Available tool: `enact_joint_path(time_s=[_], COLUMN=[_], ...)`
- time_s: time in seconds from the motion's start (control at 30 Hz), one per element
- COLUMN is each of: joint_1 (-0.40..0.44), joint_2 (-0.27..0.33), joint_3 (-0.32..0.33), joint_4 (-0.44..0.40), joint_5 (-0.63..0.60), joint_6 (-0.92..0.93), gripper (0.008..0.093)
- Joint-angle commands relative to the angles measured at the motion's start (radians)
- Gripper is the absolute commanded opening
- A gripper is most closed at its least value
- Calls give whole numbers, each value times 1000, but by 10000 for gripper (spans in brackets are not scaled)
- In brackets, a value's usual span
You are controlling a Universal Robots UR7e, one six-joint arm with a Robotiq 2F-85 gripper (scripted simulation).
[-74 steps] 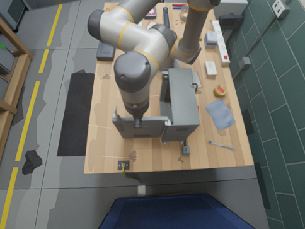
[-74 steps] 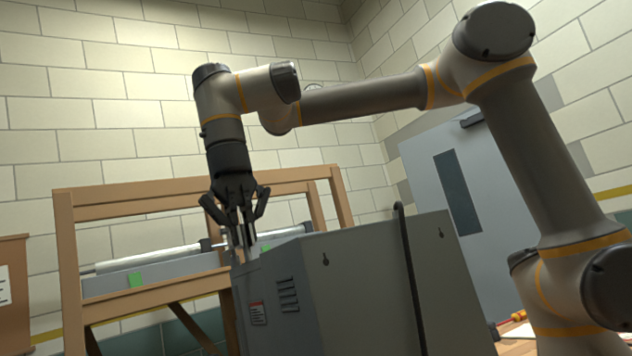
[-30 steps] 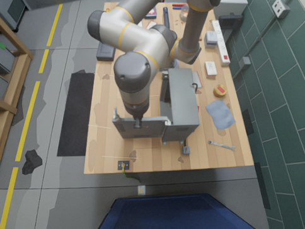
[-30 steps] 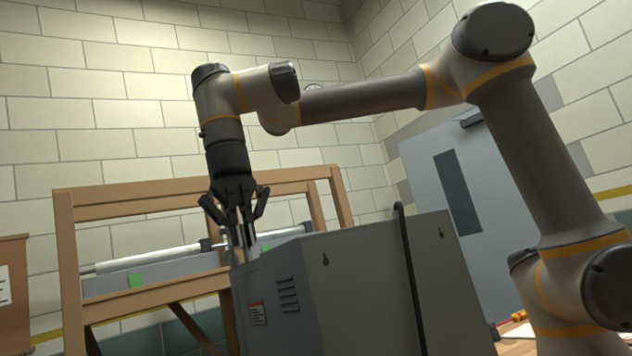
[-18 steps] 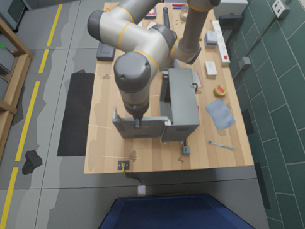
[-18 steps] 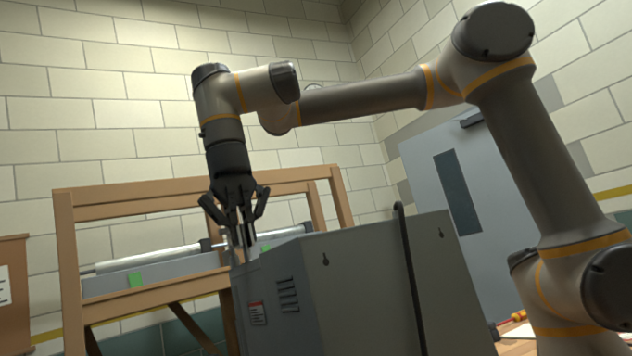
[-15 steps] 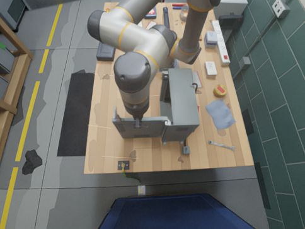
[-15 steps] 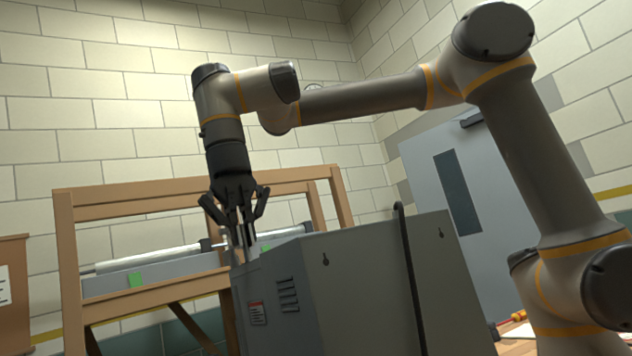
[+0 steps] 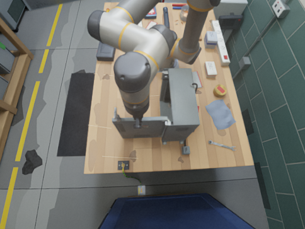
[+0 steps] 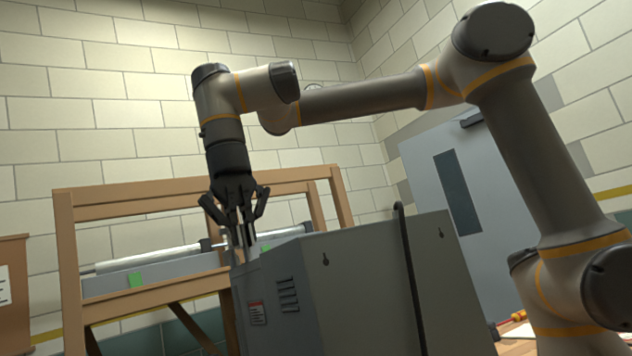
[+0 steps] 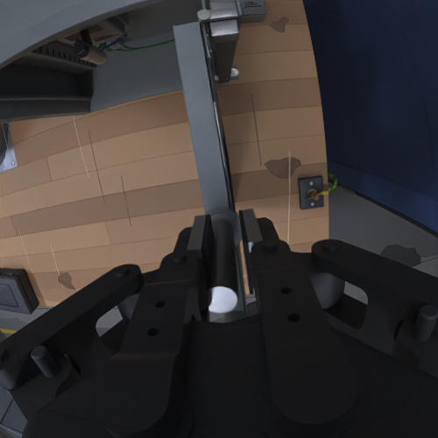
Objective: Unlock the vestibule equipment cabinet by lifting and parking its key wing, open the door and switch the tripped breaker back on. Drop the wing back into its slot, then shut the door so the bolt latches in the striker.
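Observation:
The door's handle bar (image 11: 223,271), a dark round rod, is between the slightly open fingers of my gripper (image 11: 223,232) (image 9: 137,123) (image 10: 241,234), not gripped. It sits at the top edge of the grey cabinet door (image 9: 140,127) (image 11: 203,122). The door stands swung open to the left of the grey cabinet (image 9: 181,105) (image 10: 352,282), roughly at a right angle to its front. The cabinet's inside (image 11: 65,57) shows wires and dark parts in the wrist camera. I cannot make out the key wing or the breaker.
A blue bin (image 9: 179,211) stands on the floor in front of the wooden bench. A blue cloth (image 9: 220,113), a yellow and red button box (image 9: 220,90) and a wrench (image 9: 222,145) lie right of the cabinet. A wooden frame (image 10: 185,199) stands behind.

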Motion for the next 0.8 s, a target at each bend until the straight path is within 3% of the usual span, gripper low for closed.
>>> enact_joint_path(time_s=[0.0, 0.47, 0.77], joint_1=[0, 0, 0], joint_2=[0, 0, 0], joint_3=[-1, -1, -1], joint_4=[-1, -1, -1], joint_5=[0, 0, 0], joint_6=[0, 0, 0], gripper=[200, 480, 480])
